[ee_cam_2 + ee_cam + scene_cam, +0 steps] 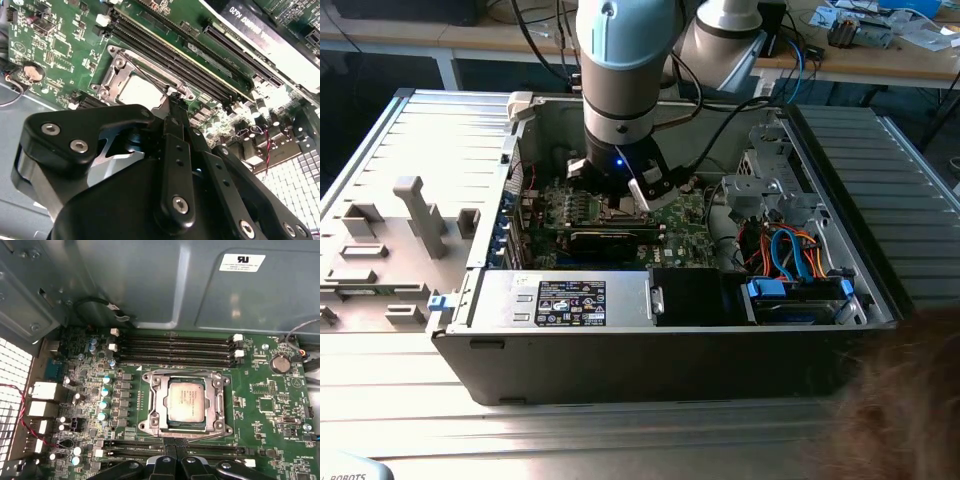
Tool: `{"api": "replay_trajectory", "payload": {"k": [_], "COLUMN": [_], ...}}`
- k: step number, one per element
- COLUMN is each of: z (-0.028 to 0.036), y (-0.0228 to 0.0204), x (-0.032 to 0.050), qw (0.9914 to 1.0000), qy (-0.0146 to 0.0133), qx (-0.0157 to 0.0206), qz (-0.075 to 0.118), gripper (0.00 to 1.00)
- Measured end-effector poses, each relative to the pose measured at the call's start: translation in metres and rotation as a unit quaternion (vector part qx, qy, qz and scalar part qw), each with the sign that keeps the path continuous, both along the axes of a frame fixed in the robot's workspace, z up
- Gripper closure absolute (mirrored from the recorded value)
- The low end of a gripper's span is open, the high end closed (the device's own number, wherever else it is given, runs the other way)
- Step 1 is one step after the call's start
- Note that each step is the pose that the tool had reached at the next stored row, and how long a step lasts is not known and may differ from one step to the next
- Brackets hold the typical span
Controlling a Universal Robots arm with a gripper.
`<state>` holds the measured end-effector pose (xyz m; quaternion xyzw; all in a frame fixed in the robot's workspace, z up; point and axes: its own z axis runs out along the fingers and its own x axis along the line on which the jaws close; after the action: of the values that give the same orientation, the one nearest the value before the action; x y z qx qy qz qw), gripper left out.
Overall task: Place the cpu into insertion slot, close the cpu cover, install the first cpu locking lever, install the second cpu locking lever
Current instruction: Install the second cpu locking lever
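Now: cpu (186,400) seated under closed cpu cover (156,405) | gripper (174,461) shut, empty, at socket edge | cover thin, stiff; lever springy, hook its end.

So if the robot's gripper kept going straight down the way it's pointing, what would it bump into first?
Probably the edge of the cpu cover, closed over the cpu in the insertion slot. The gripper points at the edge of that frame, though depth is hard to judge.
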<state>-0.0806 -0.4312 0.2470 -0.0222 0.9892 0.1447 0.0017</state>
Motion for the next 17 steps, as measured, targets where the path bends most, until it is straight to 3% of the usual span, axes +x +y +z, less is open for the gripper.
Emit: {"api": "replay_trajectory", "payload": {"k": [17], "z": [-0.0157], "y": [0.0], "x": [-0.0047], "qw": [1.0], "qy": [0.0001], "qx": [0.0003], "qz": [0.0], "gripper": [0.89]}}
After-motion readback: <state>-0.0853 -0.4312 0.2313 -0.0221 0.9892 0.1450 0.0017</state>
